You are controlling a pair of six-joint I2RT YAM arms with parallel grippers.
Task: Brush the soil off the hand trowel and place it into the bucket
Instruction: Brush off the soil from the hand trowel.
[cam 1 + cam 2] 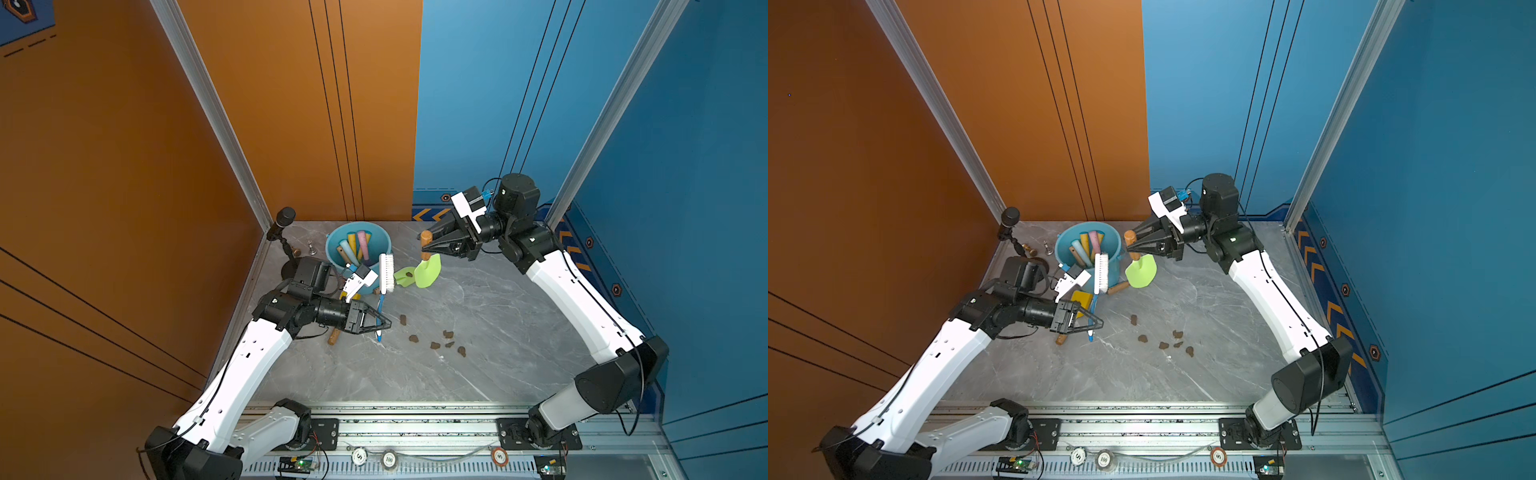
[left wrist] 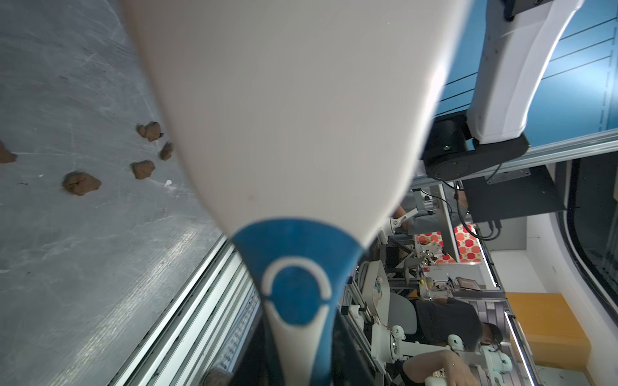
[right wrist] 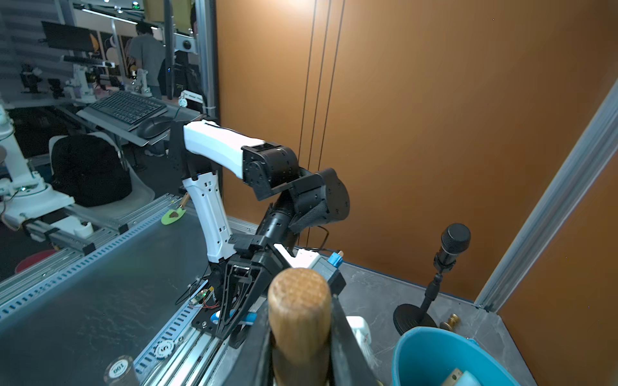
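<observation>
My right gripper (image 1: 426, 250) (image 3: 301, 351) is shut on the wooden handle (image 3: 299, 314) of the green hand trowel (image 1: 430, 272) (image 1: 1140, 271), holding it blade down beside the light-blue bucket (image 1: 332, 253) (image 1: 1061, 249) (image 3: 434, 354). My left gripper (image 1: 380, 325) (image 1: 1091, 325) (image 2: 301, 367) is shut on the blue handle of a white brush (image 1: 386, 272) (image 1: 1100, 270) (image 2: 284, 117), its head raised just left of the trowel blade. Several soil lumps (image 1: 435, 345) (image 1: 1163, 345) (image 2: 82, 183) lie on the table. No soil is seen on the held blade.
A second green trowel (image 1: 401, 277) carrying a brown lump lies between brush and held trowel. A yellow trowel (image 1: 1080, 298) lies under my left wrist. The bucket holds several pastel tool handles. A microphone stand (image 1: 284, 232) (image 3: 448, 254) and small metal pieces stand at the back left.
</observation>
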